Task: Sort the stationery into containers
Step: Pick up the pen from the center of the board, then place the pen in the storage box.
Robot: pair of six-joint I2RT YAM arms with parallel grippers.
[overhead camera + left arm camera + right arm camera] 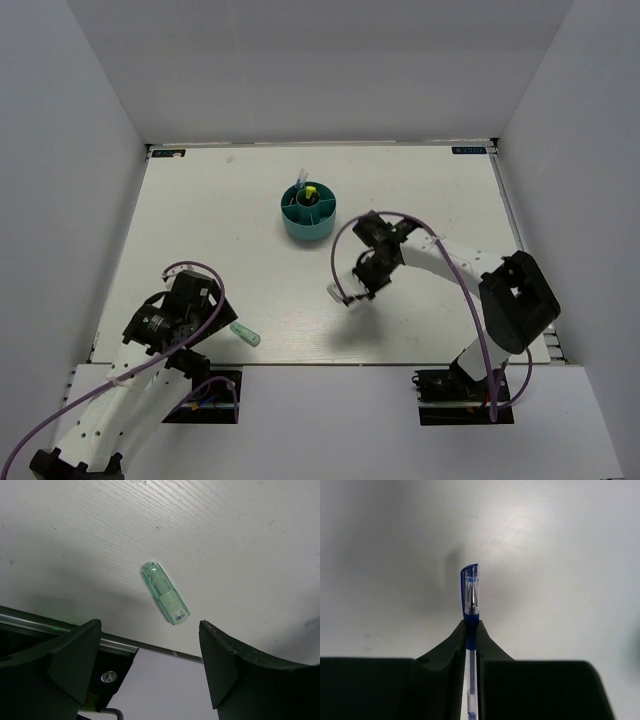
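Observation:
The round teal organizer [307,214] stands at the middle back of the table. A yellow-capped marker [311,190] and another pen stand in its compartments. My right gripper [358,290] is above the table, in front and to the right of the organizer. It is shut on a thin blue pen [471,592], whose capped tip sticks out past the fingertips [471,626]. A mint-green plastic item [245,334] lies near the table's front edge. My left gripper [212,322] is open just left of it. In the left wrist view the item [165,593] lies ahead of the spread fingers [150,630], untouched.
White walls close in the table on the left, back and right. The table's front edge with a metal strip [150,647] runs just in front of the mint-green plastic item. A purple cable [345,245] loops beside the right arm.

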